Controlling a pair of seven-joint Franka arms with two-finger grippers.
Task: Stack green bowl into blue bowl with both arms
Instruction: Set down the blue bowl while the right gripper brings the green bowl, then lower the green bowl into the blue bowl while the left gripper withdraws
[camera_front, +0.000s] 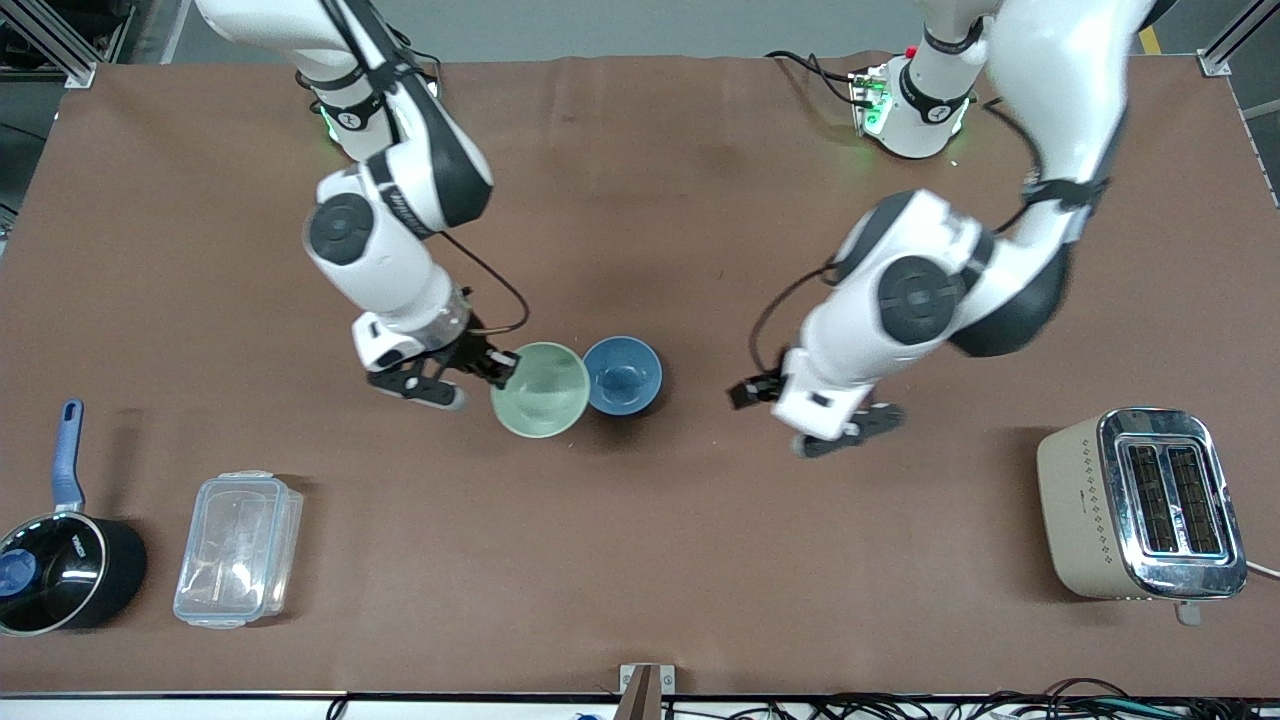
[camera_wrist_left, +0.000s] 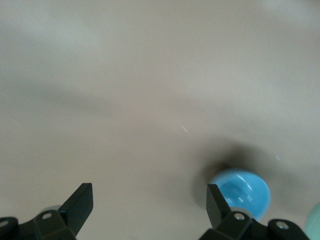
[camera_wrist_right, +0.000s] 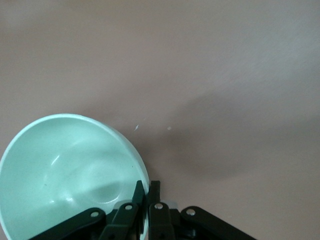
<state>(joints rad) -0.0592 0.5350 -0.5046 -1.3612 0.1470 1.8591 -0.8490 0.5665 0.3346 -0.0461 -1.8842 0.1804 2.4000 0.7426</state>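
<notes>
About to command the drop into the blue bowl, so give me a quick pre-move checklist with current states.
1. Right gripper pinched on the green bowl rim: ok.
2. Green bowl lifted clear of the table: ok; it looks tilted in the front view.
3. Green bowl centred over the blue bowl: not ok, it is beside it, toward the right arm's end.
4. Blue bowl upright and empty: ok.
5. Left gripper open and holding nothing: ok.
6. Left gripper away from the blue bowl: ok; it hangs toward the left arm's end.
</notes>
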